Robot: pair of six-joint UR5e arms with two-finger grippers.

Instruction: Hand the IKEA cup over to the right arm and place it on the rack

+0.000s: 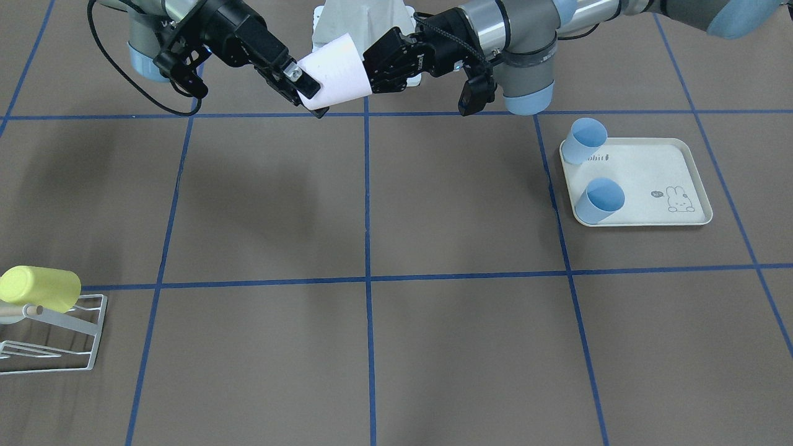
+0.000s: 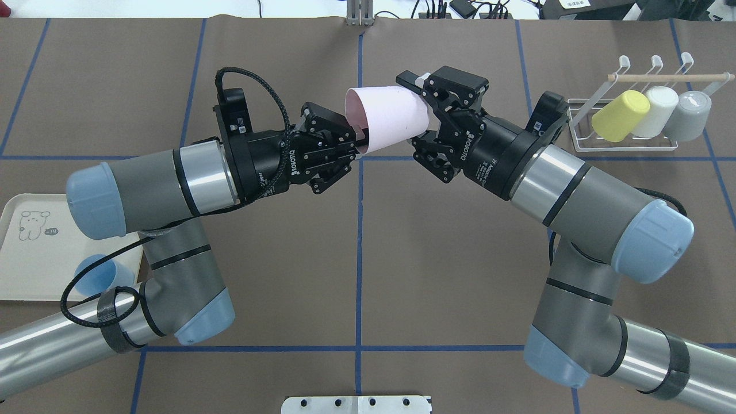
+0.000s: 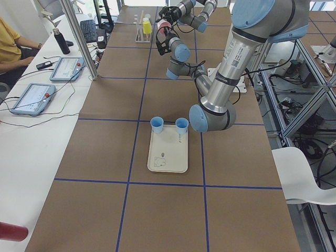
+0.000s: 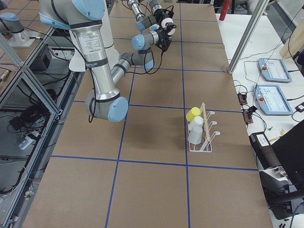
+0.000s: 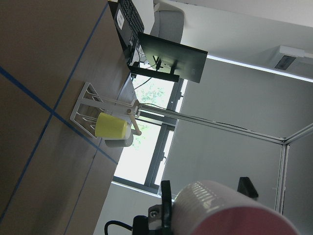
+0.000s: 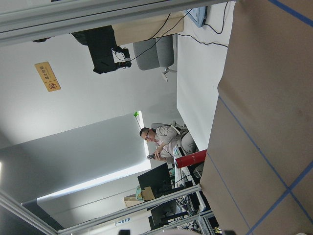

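A pale pink IKEA cup hangs in mid-air on its side over the far middle of the table; it also shows in the front view and the left wrist view. My left gripper is shut on the cup's rim, with one finger inside the mouth. My right gripper straddles the cup's closed base, and its fingers are closing on it from both sides. The white wire rack stands at the far right and holds a yellow cup, a white cup and a grey cup.
A cream rabbit-printed tray lies on my left side with two blue cups on it. Blue tape lines grid the brown table. Operators' desks with tablets line the far edge.
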